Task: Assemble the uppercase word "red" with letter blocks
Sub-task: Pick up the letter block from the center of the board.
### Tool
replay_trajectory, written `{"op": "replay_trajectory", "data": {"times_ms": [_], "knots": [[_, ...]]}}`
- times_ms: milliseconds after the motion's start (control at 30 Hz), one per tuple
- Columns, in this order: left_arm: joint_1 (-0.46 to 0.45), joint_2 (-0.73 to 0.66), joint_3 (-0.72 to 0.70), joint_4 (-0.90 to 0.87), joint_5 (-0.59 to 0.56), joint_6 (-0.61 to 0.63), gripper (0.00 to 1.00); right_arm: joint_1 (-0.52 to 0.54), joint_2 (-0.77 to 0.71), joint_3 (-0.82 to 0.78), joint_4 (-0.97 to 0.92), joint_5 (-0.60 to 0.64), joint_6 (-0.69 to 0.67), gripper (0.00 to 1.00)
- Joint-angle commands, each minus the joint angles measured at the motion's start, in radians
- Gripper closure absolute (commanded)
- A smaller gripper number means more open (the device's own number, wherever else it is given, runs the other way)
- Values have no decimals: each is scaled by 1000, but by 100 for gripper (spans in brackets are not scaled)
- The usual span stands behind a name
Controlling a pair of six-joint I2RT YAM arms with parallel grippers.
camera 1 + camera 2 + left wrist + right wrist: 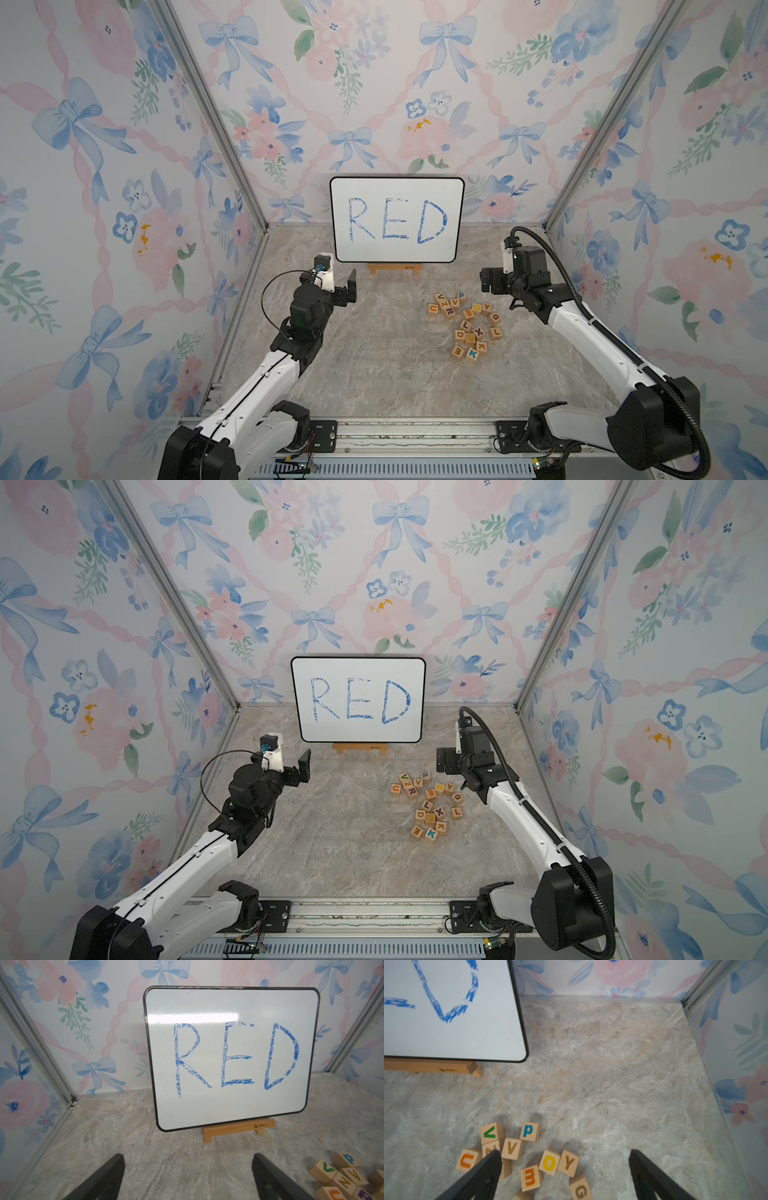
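Grey-beige marbled tabletop (365, 374) carries a small light-wood easel stand (395, 269) by its far edge, and a loose cluster of light-wood letter cubes (466, 325) nearer its right edge.

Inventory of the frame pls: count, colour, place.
whiteboard: one, white with blue RED, back centre of table
wooden stand: one, light wood, under whiteboard
letter blocks: about eighteen, light wood, cluster right of centre
R block: one, dark purple letter, cluster's far left
E blocks: two, orange-red letters, middle and near edge
D block: one, orange letter, cluster's near left
left claw: one, black, open, by whiteboard's left edge
right claw: one, black, open, beyond cluster
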Motion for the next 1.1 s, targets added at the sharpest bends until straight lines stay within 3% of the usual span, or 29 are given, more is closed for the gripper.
{"op": "replay_trajectory", "data": {"times_ms": [0,267,467,633,1067], "knots": [[-46,-22,69,-231,12,-42,2,43,-43,57,-173,8,47,3],[-154,-19,228,-479,19,-124,2,124,-39,174,-440,26,72,3],[-178,13,297,-616,92,-138,2,191,-42,213,-579,7,111,3],[-193,70,363,-734,126,-150,2,264,-49,217,-638,2,161,3],[-265,205,394,-848,29,-174,2,437,57,219,-657,21,305,3]]}}
